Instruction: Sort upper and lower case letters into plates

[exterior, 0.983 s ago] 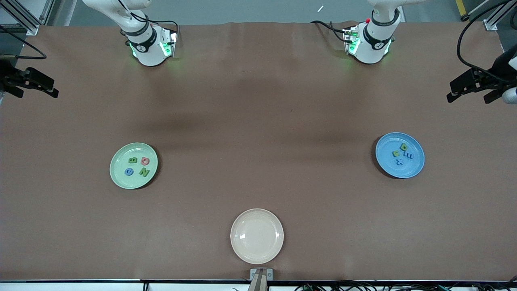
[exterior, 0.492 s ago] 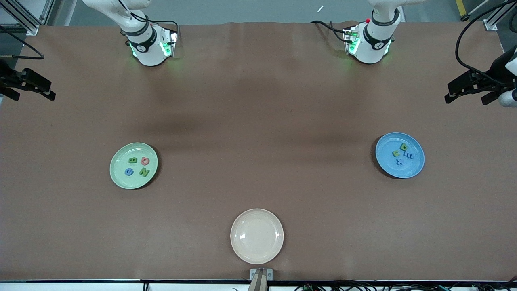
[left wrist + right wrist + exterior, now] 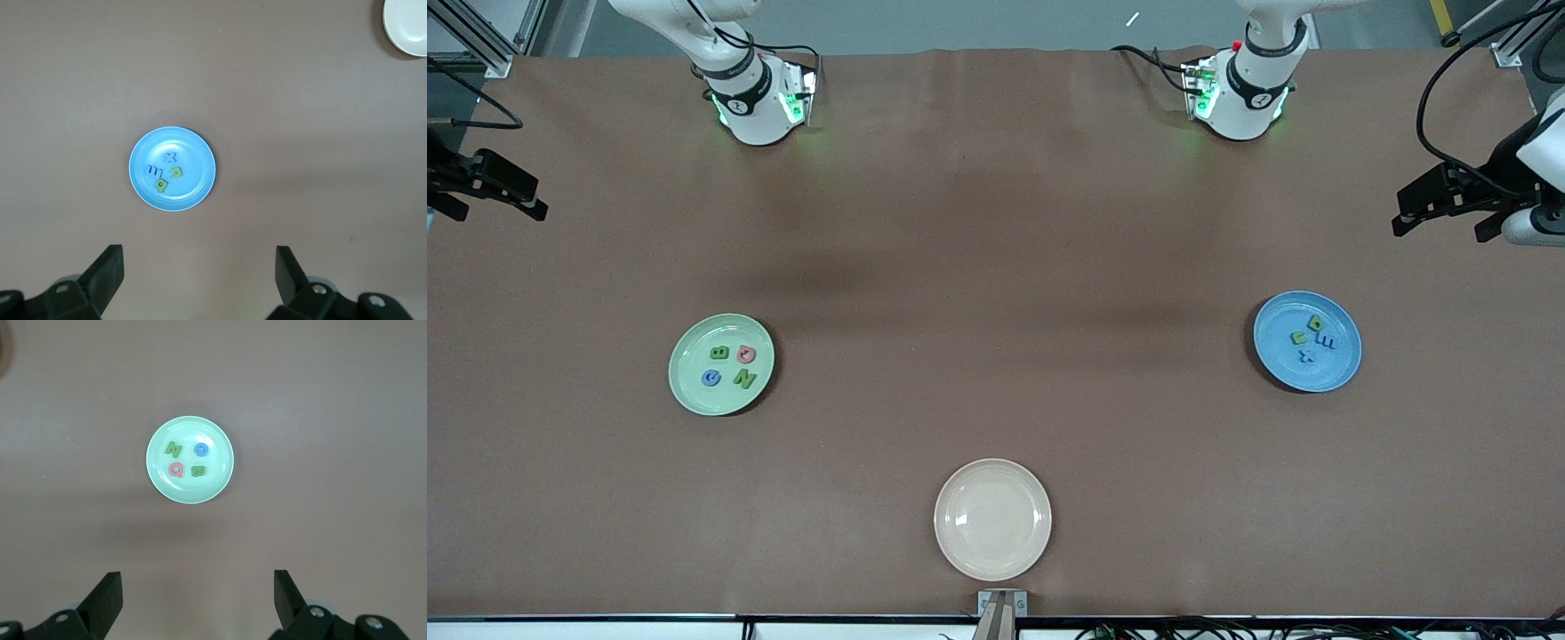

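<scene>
Brown table (image 3: 996, 267): your right gripper (image 3: 494, 187) waits spread wide at its edge; capitals (image 3: 729, 365) fill the green plate (image 3: 685, 391); small letters (image 3: 1312, 338) fill the blue plate (image 3: 1276, 364); your left gripper (image 3: 1449, 200), released, has drifted inward. Sorting looks finished.

Letters (image 3: 729, 365) fill green plate (image 3: 687, 388) and blue plate (image 3: 1276, 364).

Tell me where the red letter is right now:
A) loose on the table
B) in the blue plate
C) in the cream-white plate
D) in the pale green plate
D: the red letter lies in the pale green plate with a blue and two green letters; the cream-white plate holds nothing, and the blue plate has only blue and green letters.
</scene>
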Controlling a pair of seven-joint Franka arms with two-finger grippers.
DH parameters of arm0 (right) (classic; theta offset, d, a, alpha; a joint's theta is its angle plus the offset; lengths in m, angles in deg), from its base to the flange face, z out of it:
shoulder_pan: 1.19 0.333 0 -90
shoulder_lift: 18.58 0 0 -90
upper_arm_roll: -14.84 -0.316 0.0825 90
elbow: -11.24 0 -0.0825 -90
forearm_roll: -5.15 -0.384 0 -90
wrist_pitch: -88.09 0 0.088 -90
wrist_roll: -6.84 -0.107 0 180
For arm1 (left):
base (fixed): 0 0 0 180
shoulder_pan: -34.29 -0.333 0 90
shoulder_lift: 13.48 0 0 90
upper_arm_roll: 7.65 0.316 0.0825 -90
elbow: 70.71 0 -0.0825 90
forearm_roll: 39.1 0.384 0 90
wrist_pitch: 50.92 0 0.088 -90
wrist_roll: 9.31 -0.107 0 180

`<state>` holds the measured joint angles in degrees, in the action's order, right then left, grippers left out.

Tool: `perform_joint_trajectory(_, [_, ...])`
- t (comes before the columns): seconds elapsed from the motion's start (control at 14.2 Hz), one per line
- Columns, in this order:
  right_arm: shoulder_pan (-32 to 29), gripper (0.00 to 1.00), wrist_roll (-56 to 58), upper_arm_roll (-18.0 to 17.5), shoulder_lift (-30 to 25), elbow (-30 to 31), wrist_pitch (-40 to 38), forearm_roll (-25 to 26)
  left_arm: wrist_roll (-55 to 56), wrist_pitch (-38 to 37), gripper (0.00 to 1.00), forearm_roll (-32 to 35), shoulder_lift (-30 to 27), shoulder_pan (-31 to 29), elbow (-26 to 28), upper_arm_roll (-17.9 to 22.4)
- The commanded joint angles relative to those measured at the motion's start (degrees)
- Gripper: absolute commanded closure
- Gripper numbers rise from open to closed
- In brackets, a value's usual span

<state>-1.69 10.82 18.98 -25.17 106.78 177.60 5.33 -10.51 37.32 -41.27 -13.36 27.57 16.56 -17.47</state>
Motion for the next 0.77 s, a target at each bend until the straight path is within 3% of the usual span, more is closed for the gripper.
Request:
perform_joint_trajectory(0.0, [-0.6,0.0,0.4,-0.3,0.5,-1.3,0.0,-0.6,-0.2,-0.6,0.0,1.0,0.6,0.0,-1.7,-0.2])
perform_joint_trajectory(0.7, [-0.3,0.0,0.4,-0.4,1.2,-1.4,0.0,-0.7,-0.3,-0.6,0.0,0.8,0.2,-0.3,-2.2,-0.2])
